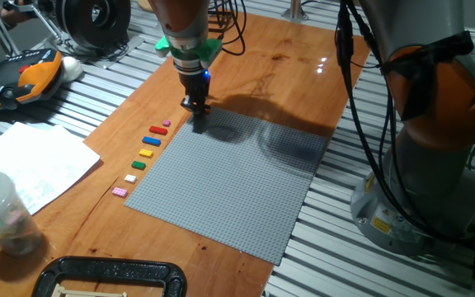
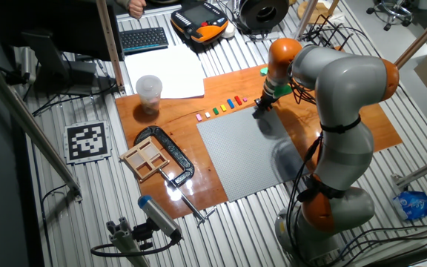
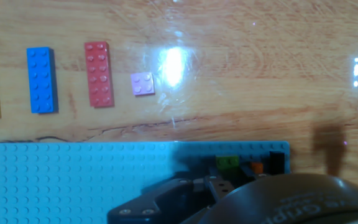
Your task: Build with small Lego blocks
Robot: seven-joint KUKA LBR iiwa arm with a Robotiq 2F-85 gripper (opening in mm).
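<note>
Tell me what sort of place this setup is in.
Most likely a robotics lab or workshop. The wooden board lies on a slatted metal workbench, a printed calibration marker lies on the bench, and a keyboard and an orange handheld controller sit at the far end.

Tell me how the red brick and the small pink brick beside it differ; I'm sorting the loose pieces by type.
In the hand view, the red brick is a long rectangle with two rows of many studs, while the pink brick is a small square with only four studs. The red one is vivid and dark; the pink one is pale, almost lilac. Both lie flat, studs up, on the wooden board, apart from each other and off the baseplate.
</note>
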